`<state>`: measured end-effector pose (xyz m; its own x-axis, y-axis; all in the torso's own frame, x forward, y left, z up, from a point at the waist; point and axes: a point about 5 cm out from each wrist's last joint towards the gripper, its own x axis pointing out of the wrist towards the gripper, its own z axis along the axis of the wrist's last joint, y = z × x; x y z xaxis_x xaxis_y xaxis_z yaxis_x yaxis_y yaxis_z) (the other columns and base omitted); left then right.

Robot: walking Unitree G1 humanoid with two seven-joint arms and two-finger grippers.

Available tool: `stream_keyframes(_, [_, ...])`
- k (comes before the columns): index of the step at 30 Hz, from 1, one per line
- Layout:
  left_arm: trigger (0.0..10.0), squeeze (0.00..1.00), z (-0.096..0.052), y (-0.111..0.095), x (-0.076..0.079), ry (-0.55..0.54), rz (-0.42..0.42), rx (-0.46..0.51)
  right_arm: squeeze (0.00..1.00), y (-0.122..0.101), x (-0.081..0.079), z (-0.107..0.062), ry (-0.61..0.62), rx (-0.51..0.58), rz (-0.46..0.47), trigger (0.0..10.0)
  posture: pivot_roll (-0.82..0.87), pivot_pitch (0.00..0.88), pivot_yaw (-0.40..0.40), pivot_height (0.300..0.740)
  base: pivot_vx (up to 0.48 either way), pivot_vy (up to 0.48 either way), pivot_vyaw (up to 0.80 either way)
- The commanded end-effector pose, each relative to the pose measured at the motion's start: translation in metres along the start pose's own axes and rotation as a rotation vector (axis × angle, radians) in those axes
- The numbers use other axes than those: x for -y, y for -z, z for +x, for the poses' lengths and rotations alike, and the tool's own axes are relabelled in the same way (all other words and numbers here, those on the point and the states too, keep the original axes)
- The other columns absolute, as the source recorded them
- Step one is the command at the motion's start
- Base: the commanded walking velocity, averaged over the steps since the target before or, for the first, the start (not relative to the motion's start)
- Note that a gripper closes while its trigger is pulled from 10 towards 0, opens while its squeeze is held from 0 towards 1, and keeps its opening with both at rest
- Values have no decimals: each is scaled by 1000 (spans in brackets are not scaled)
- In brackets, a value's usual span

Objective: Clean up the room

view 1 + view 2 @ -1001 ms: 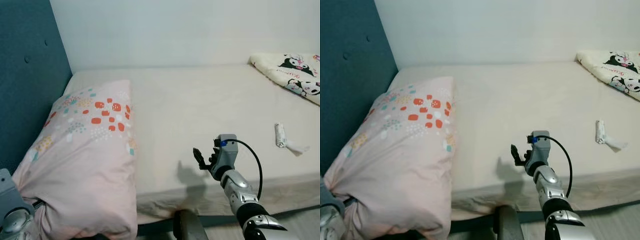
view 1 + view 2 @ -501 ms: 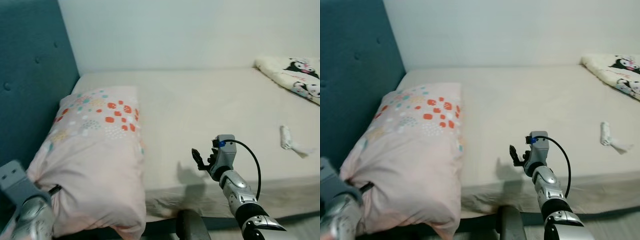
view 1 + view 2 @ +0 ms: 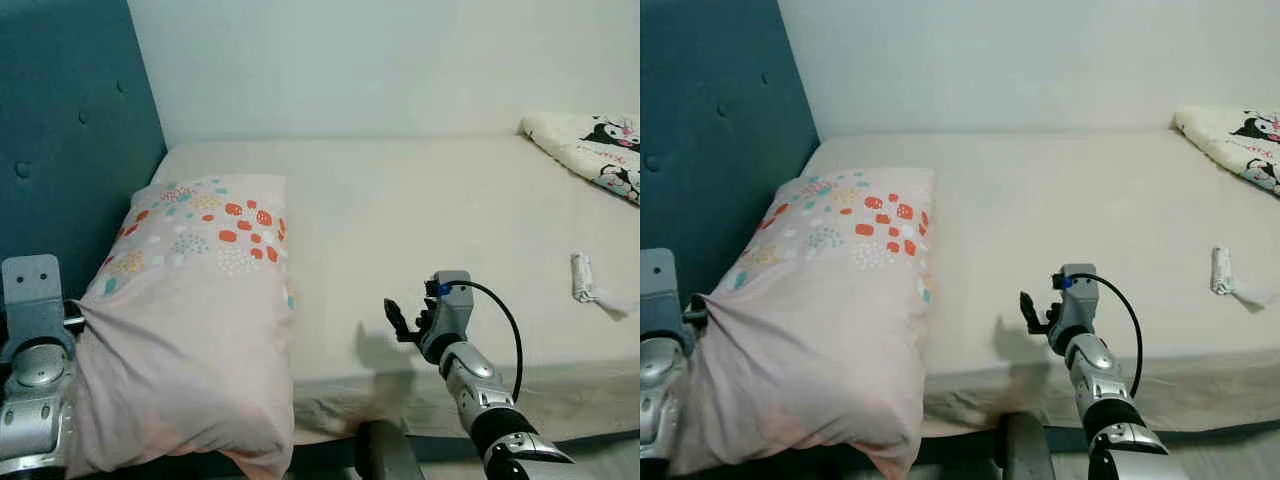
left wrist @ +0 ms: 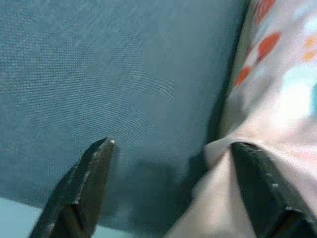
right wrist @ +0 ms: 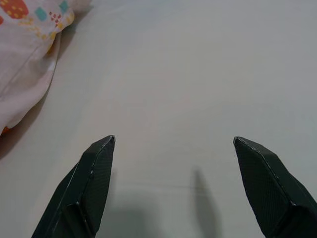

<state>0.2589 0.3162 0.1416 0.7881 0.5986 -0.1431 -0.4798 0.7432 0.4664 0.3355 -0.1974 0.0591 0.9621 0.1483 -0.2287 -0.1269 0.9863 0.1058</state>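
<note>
Bed (image 3: 420, 210) with pillow (image 3: 190, 310), blanket (image 3: 590, 145), wrapper (image 3: 582, 276)

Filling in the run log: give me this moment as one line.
left gripper: open, one finger against pillow corner by headboard | right gripper: open, empty, over bed | wrapper: on bed

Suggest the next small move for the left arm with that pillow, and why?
Probably push the pillow further up toward the headboard. The left gripper has one finger against the pillow's near corner, and that end overhangs the bed edge. The right gripper hovers open above the sheet.
</note>
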Motion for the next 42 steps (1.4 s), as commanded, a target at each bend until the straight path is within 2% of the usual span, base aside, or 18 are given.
stream_keyframes(1, [10000, 1000, -1, -17, -7, 61, 93, 99, 0, 4, 2, -2, 10, -13, 11, 10000, -15, 0, -34, 476, 0, 0, 0])
stream_keyframes(4, [10000, 1000, -6, -46, -8, 271, 284, 264, 0, 5, 2, -2, 9, -16, 10, 10000, -7, 0, -44, 476, 0, 0, 0])
stream_keyframes(5, [10000, 1000, -6, -46, -8, 271, 284, 264, 0, 5, 2, -2, 9, -16, 10, 10000, -7, 0, -44, 476, 0, 0, 0])
stream_keyframes(7, [10000, 1000, -12, -60, -15, 462, 416, 293, 0, 5, 1, -2, 4, -21, 3, 10000, -6, 0, -49, 476, 0, 0, 0])
stream_keyframes(9, [10000, 890, -16, -62, -20, 546, 477, 281, 0, 5, 1, -2, 2, -23, -1, 10000, -7, 0, -48, 476, 0, 0, 0])
stream_keyframes(10, [10000, 690, -23, -58, -25, 652, 567, 254, 0, 4, 1, -1, 1, -23, -3, 10000, -8, 0, -47, 476, 0, 0, 0])
stream_keyframes(13, [10000, 675, -63, -46, -27, 1035, 775, 216, 0, 2, 3, -1, 5, -21, -6, 10000, -13, 0, -44, 476, 0, 0, 0])
stream_keyframes(14, [10000, 675, -63, -46, -27, 1035, 775, 216, 0, 2, 3, -1, 5, -21, -6, 10000, -13, 0, -44, 476, 0, 0, 0])
stream_keyframes(17, [10000, 439, -83, -55, -24, 1202, 803, 241, 0, 2, 5, -2, 11, -22, -9, 10000, -13, 0, -42, 476, 0, 0, 0])
stream_keyframes(18, [10000, 137, -91, -56, -18, 1290, 821, 254, 0, 3, 5, -2, 12, -24, -9, 10000, -14, 0, -42, 476, 0, 0, 0])
stream_keyframes(19, [10000, 137, -91, -56, -18, 1290, 821, 254, 0, 3, 5, -2, 12, -24, -9, 10000, -14, 0, -42, 476, 0, 0, 0])
stream_keyframes(20, [10000, 20, -99, -54, -14, 1372, 835, 257, 0, 3, 5, -2, 13, -25, -9, 10000, -14, 0, -42, 476, 0, 0, 0])
stream_keyframes(22, [10000, 0, -122, -40, 2, 1604, 840, 233, 0, 3, 6, -2, 15, -25, -11, 10000, -16, 0, -41, 476, 0, 0, 0])
stream_keyframes(27, [10000, 0, -132, -7, 24, 1733, 811, 155, 0, 3, 7, -3, 20, -31, -15, 10000, -20, 0, -38, 476, 0, 0, 0])
stream_keyframes(34, [10000, 0, -119, 36, 57, 1689, 755, 67, 0, 4, 7, -3, 21, -37, -21, 10000, -30, 0, -48, 476, 0, 0, 0])
stream_keyframes(38, [10000, 0, -109, 48, 68, 1626, 790, 51, 0, 5, 7, -3, 18, -40, -26, 10000, -33, 0, -50, 476, 0, 0, 0])
stream_keyframes(40, [10000, 0, -101, 69, 66, 1566, 951, -47, 0, 3, 7, -2, 21, -35, -31, 10000, -47, 0, -45, 476, 0, 0, 0])
stream_keyframes(42, [10000, 0, -101, 69, 66, 1566, 951, -47, 0, 3, 7, -2, 21, -35, -31, 10000, -47, 0, -45, 476, 0, 0, 0])
